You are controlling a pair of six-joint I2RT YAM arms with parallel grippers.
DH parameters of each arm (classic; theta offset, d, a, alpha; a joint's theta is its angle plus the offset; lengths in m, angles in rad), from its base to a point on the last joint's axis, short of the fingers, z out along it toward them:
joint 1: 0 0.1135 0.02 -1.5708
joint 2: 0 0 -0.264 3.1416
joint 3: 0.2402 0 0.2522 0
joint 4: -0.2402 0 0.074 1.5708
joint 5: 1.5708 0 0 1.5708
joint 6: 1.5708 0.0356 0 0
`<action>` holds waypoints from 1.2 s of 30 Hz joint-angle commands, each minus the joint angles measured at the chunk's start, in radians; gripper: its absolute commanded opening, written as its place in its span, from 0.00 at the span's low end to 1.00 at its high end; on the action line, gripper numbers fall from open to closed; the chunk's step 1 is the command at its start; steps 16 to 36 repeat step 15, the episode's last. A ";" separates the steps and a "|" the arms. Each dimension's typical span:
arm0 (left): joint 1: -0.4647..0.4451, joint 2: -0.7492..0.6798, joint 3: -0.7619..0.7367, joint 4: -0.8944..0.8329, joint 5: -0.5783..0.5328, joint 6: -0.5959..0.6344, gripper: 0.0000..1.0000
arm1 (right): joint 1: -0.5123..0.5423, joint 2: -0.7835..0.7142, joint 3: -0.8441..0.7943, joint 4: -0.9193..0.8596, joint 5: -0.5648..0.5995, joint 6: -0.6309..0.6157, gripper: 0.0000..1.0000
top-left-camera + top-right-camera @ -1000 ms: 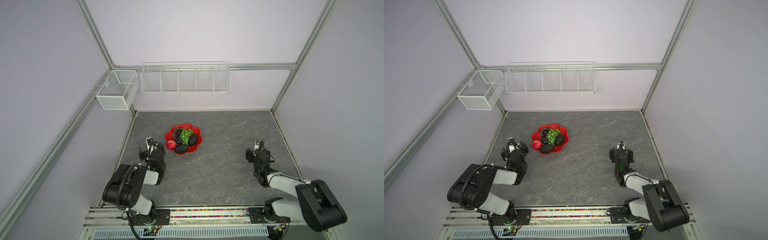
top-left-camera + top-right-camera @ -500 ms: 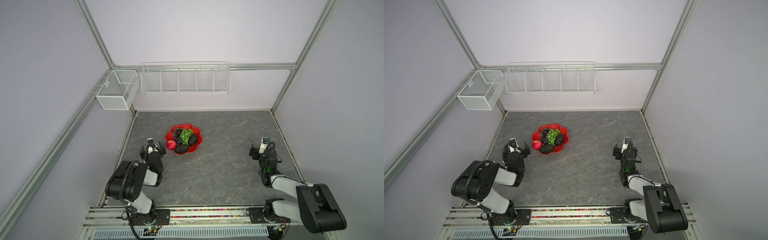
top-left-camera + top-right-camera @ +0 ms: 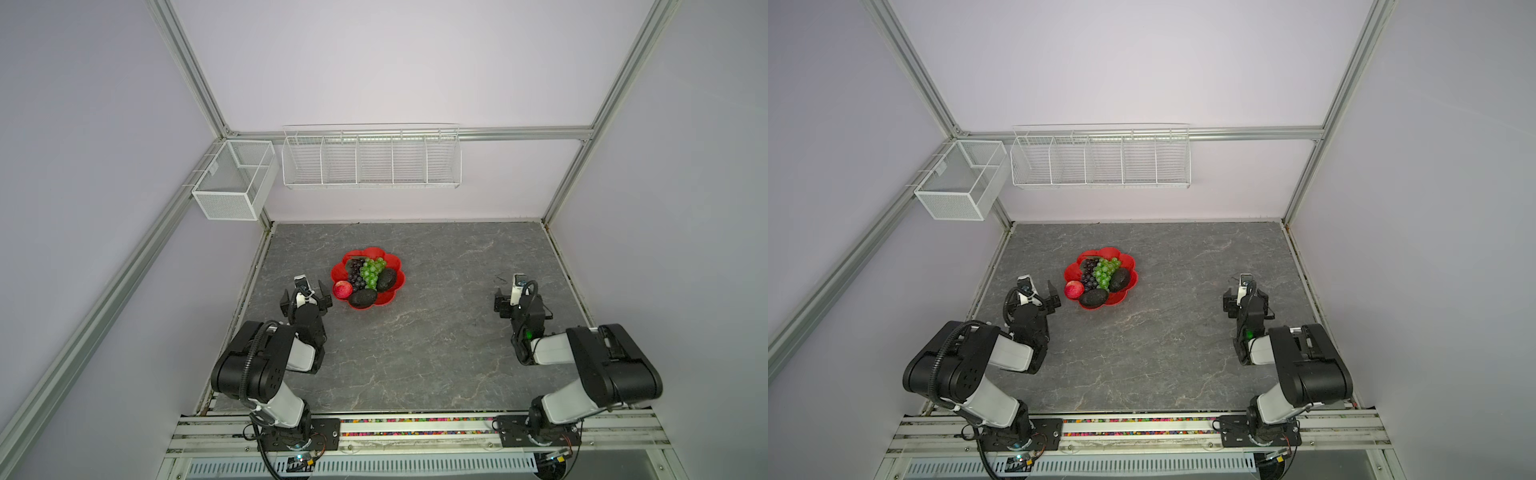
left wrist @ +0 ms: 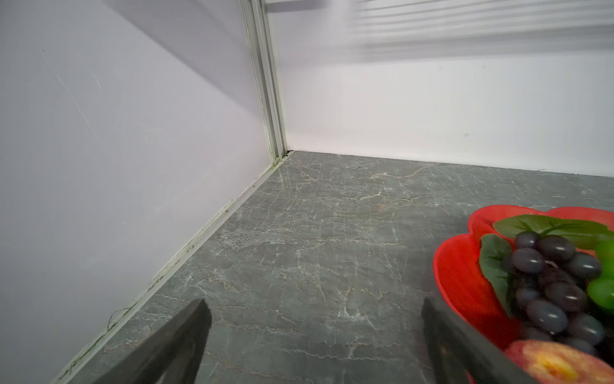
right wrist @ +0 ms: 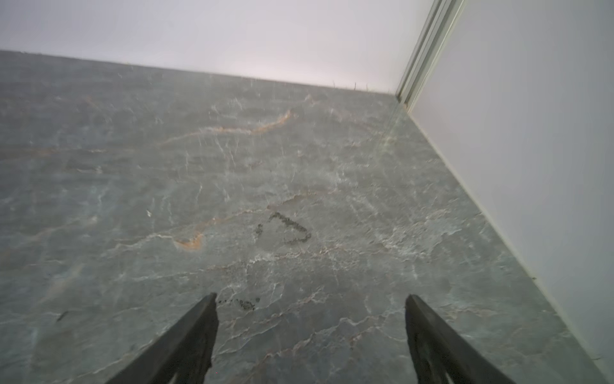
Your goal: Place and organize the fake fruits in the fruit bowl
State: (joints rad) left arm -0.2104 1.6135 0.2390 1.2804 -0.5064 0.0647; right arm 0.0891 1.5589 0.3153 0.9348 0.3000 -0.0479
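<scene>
Top views, both: we note the arms have folded in toward rest poses over the last second, the right one most; no fruit has shifted. Beside the fruit bowl (image 3: 372, 252) sits the left gripper (image 3: 304, 291), fingers spread and empty. Well apart, the right gripper (image 5: 310, 299) has its fingers spread over bare surface (image 5: 232, 166). The red apple (image 3: 342, 289), avocados (image 3: 363, 297), purple grapes (image 3: 356, 274) and green grapes (image 3: 372, 270) all lie in the bowl. We judge the task complete, arms parking.

Grey marble tabletop (image 3: 436, 340); long wire rack (image 3: 371, 166), mesh basket (image 3: 226, 205) mounted above.
</scene>
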 commanded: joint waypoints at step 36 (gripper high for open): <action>0.005 0.005 -0.006 0.034 0.008 0.018 0.99 | -0.038 -0.020 0.053 -0.019 -0.036 0.016 0.89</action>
